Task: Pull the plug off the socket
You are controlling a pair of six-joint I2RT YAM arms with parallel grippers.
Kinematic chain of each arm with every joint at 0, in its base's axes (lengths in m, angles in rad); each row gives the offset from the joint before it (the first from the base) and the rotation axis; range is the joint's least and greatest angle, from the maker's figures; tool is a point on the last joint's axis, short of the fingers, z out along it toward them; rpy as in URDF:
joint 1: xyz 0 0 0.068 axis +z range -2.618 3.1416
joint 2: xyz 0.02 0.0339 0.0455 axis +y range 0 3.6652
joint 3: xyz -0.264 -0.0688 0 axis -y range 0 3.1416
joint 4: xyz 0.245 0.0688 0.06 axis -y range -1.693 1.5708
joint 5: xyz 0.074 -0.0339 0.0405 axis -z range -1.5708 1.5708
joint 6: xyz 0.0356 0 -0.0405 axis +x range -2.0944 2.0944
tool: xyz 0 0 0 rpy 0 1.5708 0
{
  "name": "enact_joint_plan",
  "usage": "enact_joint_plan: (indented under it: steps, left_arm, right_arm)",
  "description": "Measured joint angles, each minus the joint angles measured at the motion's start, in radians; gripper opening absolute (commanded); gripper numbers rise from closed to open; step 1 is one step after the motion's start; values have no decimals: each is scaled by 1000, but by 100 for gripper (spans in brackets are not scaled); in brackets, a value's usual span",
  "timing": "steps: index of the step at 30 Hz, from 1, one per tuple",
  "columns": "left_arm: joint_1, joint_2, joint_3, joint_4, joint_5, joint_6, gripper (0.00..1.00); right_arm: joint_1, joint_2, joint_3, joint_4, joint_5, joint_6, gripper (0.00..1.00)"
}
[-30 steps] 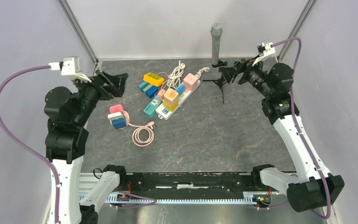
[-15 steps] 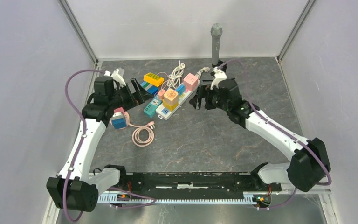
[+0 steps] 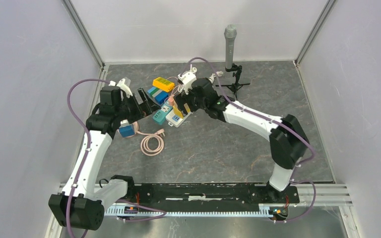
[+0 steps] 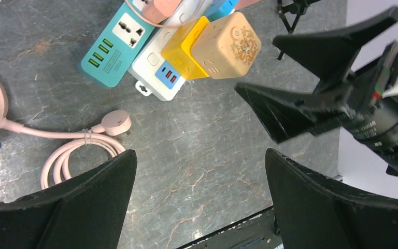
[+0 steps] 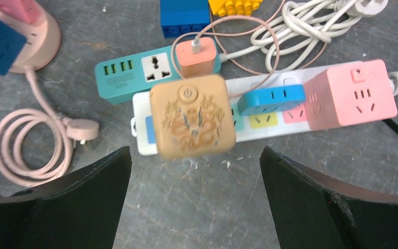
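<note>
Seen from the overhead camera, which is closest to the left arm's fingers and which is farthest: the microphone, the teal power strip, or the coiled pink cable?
1. Teal power strip, just to their right.
2. Coiled pink cable, nearer the arm bases.
3. Microphone, standing by the back wall.

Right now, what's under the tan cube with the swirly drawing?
A yellow block sits directly beneath the tan cube, resting on the white power strip. The strip's socket holes there, and any prongs, are covered, so they can't be seen.
</note>
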Motion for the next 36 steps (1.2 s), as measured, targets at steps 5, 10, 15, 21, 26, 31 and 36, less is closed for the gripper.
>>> enact_joint_plan:
  steps: [5, 10, 15, 21, 26, 31, 36]
  left_arm:
    - [0, 0, 1, -32, -21, 3, 100]
    - [0, 0, 1, -34, -23, 3, 100]
    - [0, 5, 1, -36, -19, 2, 100]
    - [0, 33, -2, -36, 10, -10, 95]
    - [-6, 62, -50, 14, 67, -59, 93]
    - [-40, 104, -105, 80, 99, -121, 93]
    - [-119, 159, -119, 135, 104, -163, 90]
  right_arm:
    - [-2, 159, 187, -80, 33, -52, 96]
    - [-10, 227, 255, -137, 10, -82, 81]
    - [-18, 266, 300, -178, -67, -95, 47]
    - [-32, 250, 274, -170, -128, -102, 29]
    - [-32, 155, 145, -143, -165, -105, 31]
    - [-25, 55, 29, -151, -200, -117, 42]
    - [-14, -6, -34, -172, -218, -139, 71]
